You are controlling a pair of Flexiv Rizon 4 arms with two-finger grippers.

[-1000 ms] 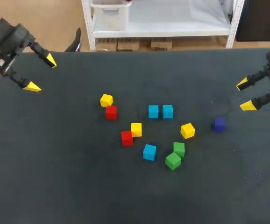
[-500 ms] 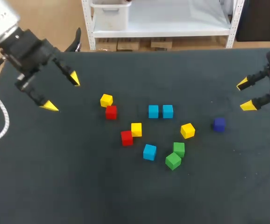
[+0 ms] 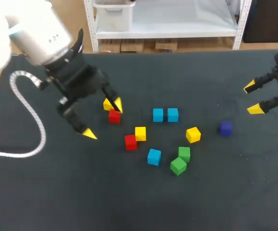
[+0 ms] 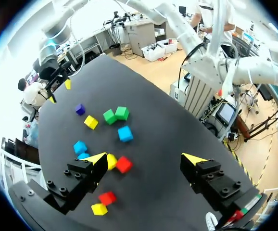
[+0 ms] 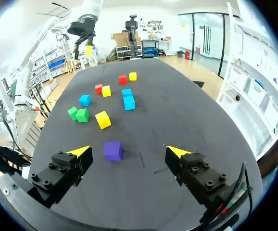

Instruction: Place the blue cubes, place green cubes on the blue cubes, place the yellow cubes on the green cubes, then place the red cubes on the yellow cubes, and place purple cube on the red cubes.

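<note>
Loose cubes lie mid-table: a slightly spaced blue pair [image 3: 165, 114], a third blue cube [image 3: 154, 156], two green cubes [image 3: 181, 160], yellow cubes [image 3: 140, 133] [image 3: 193, 134], red cubes [image 3: 114, 116] [image 3: 130, 142] and a purple cube [image 3: 225, 128]. My left gripper [image 3: 103, 119] hangs open above the table at the group's left. One of its fingers partly covers a further yellow cube [image 3: 108, 103]. In the left wrist view the left gripper [image 4: 145, 158] holds nothing and a red cube [image 4: 124, 164] lies between its tips. My right gripper [image 3: 252, 98] is open at the right edge, and the purple cube [image 5: 112, 150] lies just ahead of it.
The left arm's white cable [image 3: 31, 118] loops over the table's left side. Bare black tabletop [image 3: 139, 202] stretches in front of the cubes and also to their right, towards the right gripper.
My left arm has swung in from the far left corner to the red and yellow cubes at the left of the group, its gripper staying open. The right arm and all cubes are unmoved.
</note>
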